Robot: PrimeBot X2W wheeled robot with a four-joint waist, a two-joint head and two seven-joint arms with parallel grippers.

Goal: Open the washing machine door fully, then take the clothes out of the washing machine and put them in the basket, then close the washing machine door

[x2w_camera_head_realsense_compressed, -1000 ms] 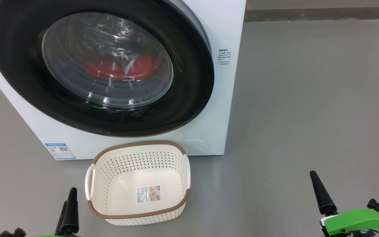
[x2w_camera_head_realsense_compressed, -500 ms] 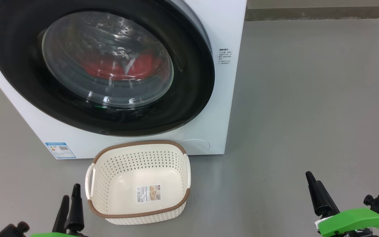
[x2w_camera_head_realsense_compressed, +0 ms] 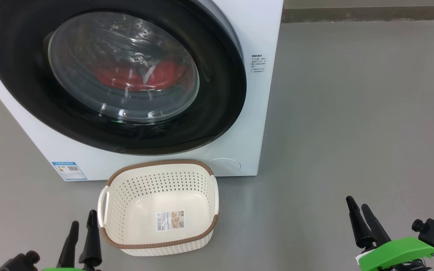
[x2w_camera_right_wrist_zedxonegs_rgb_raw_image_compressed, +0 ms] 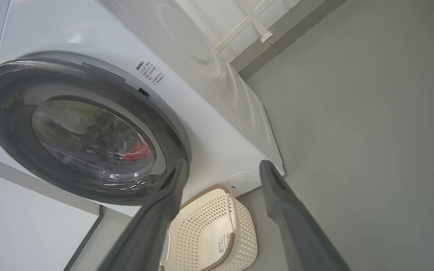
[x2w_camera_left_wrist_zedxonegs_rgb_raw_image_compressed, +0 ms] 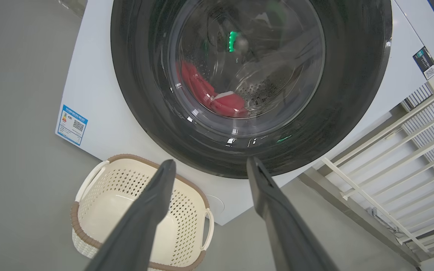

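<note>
Head view lets us look down at the big white boxy washing machine (x2w_camera_head_realsense_compressed: pixel 256 113) on the grey floor (x2w_camera_head_realsense_compressed: pixel 352 113). Its large round door with the shiny black rim and clear glass middle (x2w_camera_head_realsense_compressed: pixel 123 49) lies flat against the front. To us it looks shut, but we cannot tell if it is latched. Through the glass we see the bright red soft clothes with a white band (x2w_camera_head_realsense_compressed: pixel 141 77) lying low inside. The small cream plastic basket with holes and a brown rim (x2w_camera_head_realsense_compressed: pixel 141 188) sits on the floor just in front of the machine, below the door. It holds nothing but the paper label (x2w_camera_head_realsense_compressed: pixel 170 221) on its bottom.

Our left gripper (x2w_camera_head_realsense_compressed: pixel 84 220) hangs low, just beside the basket's left side. Our right gripper (x2w_camera_head_realsense_compressed: pixel 356 203) hangs low too, well apart from the basket. In the wrist views the long dark fingers (x2w_camera_left_wrist_zedxonegs_rgb_raw_image_compressed: pixel 145 210) of each one are spread apart with nothing between them. Neither one touches the door.

So we think none of the job is done yet. First we must swing the door wide open. Then we lift the red clothes out and drop them in the basket. Last, we push the door shut.
</note>
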